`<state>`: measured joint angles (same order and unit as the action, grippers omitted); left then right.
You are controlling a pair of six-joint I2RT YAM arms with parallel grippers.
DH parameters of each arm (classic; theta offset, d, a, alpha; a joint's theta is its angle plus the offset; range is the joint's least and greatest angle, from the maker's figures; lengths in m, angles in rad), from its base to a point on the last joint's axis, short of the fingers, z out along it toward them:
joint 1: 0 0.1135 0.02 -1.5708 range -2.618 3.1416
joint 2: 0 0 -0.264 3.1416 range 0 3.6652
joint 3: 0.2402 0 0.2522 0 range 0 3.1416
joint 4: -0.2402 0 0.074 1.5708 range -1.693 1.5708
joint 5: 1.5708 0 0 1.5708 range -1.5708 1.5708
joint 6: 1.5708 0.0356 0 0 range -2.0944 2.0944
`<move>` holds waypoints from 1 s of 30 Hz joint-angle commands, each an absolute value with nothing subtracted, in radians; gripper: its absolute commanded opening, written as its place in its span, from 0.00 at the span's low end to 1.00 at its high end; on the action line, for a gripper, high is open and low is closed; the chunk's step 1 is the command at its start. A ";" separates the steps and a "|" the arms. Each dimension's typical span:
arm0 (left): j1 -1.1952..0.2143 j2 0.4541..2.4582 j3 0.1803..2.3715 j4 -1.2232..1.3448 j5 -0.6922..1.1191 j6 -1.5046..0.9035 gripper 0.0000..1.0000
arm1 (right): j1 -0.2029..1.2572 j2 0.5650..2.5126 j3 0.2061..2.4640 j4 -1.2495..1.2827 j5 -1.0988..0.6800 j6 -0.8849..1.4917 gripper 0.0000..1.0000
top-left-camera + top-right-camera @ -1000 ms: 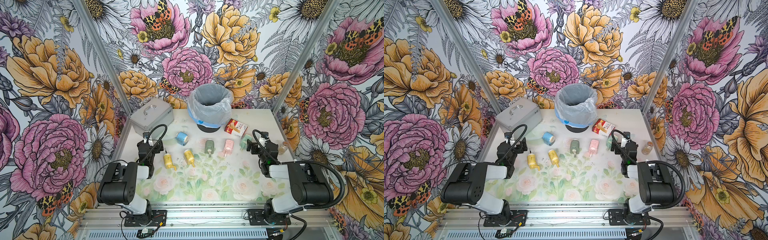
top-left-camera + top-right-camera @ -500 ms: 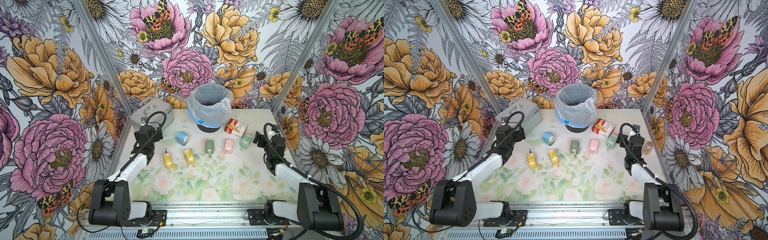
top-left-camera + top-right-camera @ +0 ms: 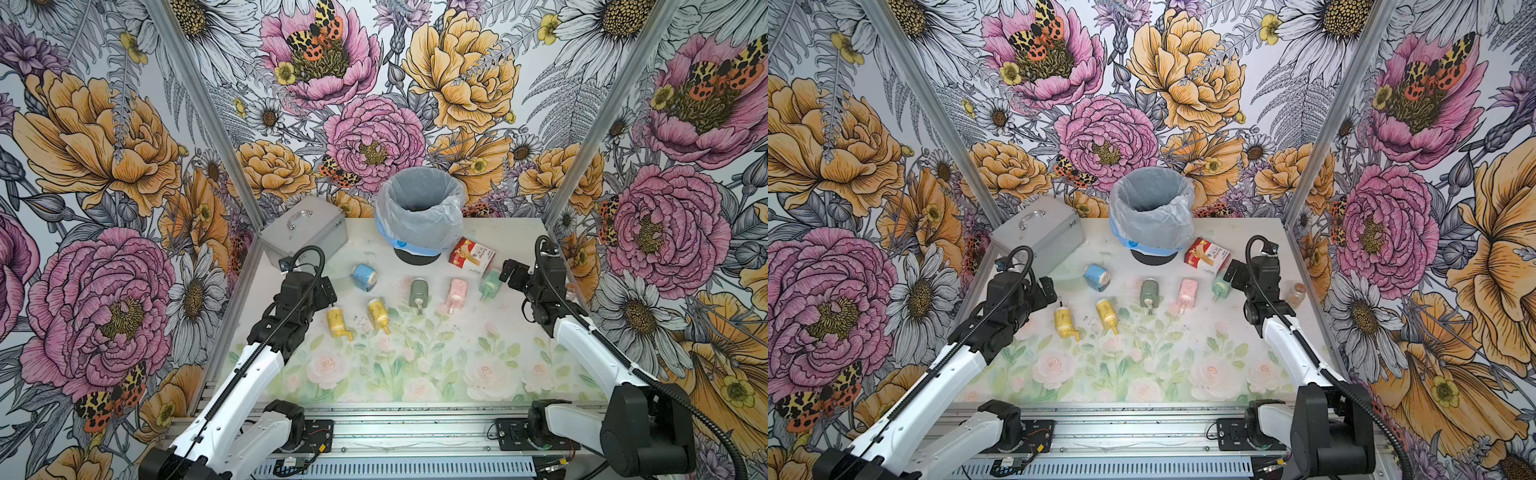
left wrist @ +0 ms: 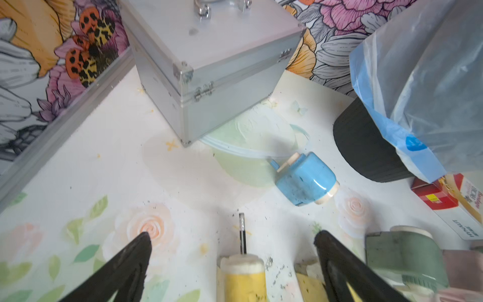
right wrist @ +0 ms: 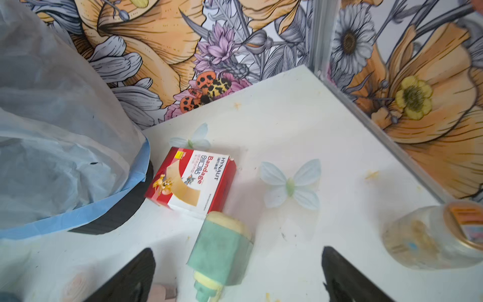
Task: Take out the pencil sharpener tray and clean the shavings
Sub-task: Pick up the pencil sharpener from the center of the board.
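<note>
I keep both released and empty: left gripper (image 4: 232, 236) lined up on the yellow pencil sharpener (image 4: 241, 279), right gripper (image 5: 237, 250) on the mint-green sharpener (image 5: 219, 256), ready to grab either near the lined bin (image 3: 419, 208).

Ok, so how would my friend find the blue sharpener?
Look at the back of the table for the bag-lined bin and the silver case. The blue sharpener lies on its side in front of the gap between them. It is the only blue one; nearest it are two yellow sharpeners and a dark green sharpener.
</note>
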<state>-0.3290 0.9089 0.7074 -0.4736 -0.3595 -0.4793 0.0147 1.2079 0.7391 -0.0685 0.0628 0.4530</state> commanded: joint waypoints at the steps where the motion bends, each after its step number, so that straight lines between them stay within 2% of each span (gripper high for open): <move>1: -0.433 0.921 0.655 -0.546 -0.490 -0.598 0.99 | 0.026 1.247 0.800 -0.139 -0.067 0.536 1.00; 6: -0.512 0.982 0.621 -0.553 -0.536 -0.724 0.99 | 0.064 1.259 0.801 -0.150 0.026 0.516 1.00; 10: -0.561 0.992 0.596 -0.545 -0.586 -0.772 0.99 | 0.071 1.214 0.797 -0.172 0.074 0.503 1.00; 13: -0.580 0.988 0.570 -0.529 -0.591 -0.790 0.99 | 0.072 1.161 0.774 -0.189 0.177 0.550 1.00; 19: -0.609 0.976 0.502 -0.424 -0.569 -0.788 0.99 | 0.072 1.115 0.768 -0.199 0.061 0.540 1.00; 30: -0.645 1.050 0.483 -0.323 -0.564 -0.778 0.99 | 0.072 1.098 0.734 -0.209 0.002 0.543 1.00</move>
